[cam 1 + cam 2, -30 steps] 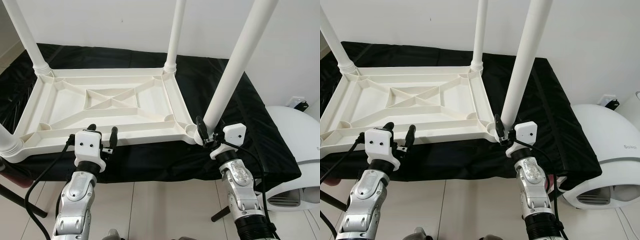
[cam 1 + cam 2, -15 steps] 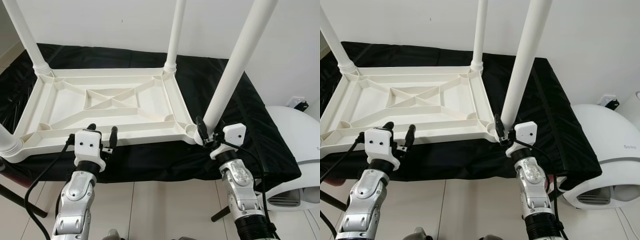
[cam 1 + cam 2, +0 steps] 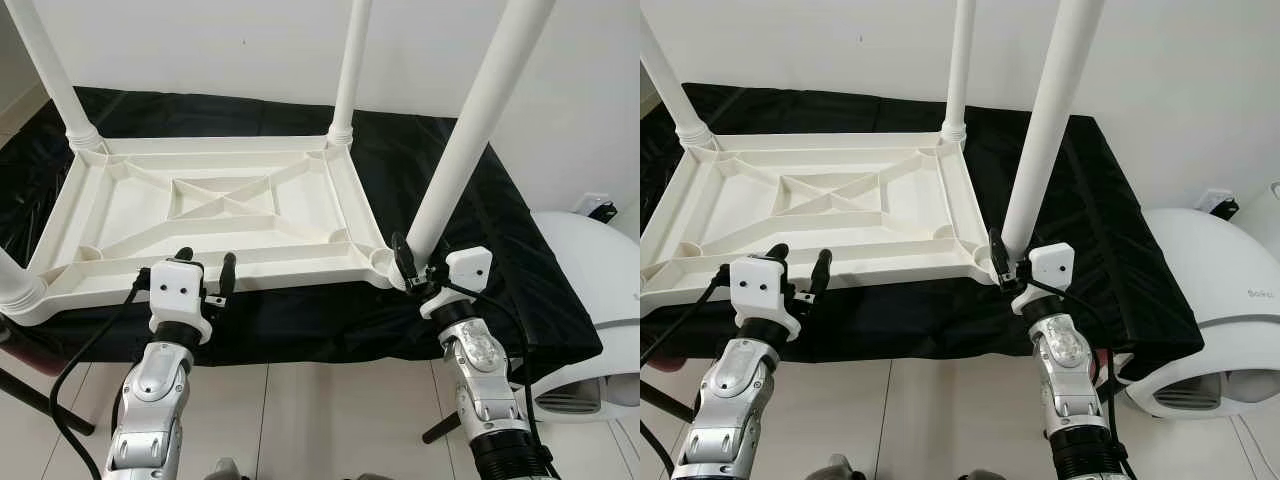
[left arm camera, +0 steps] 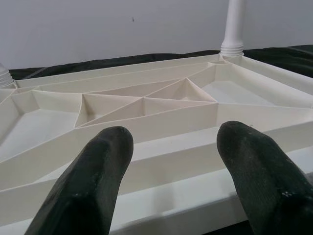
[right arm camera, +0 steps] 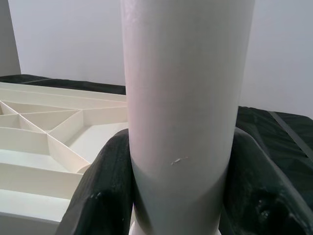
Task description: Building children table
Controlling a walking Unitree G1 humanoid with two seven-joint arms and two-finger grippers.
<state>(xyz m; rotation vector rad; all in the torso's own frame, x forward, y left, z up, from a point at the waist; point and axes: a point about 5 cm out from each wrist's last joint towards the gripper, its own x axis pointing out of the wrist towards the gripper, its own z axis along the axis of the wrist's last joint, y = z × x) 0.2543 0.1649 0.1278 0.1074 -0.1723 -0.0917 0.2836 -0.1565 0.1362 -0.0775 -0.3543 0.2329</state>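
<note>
— Looking at the upturned white children's table [image 3: 215, 205] on the black-covered desk [image 3: 480, 200], how many legs do you count?
— Four. Your right end effector [image 3: 405, 262] clamps the near-right leg [image 3: 460, 140]; your left end effector [image 3: 205, 272] hovers spread and empty at the table's near rim.

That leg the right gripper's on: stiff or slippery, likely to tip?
The white leg looks like a rigid, smooth plastic tube, so probably stiff but slick. The right gripper clamps it low, near the tabletop corner socket; being tall, it may lean if not fully seated.
</note>
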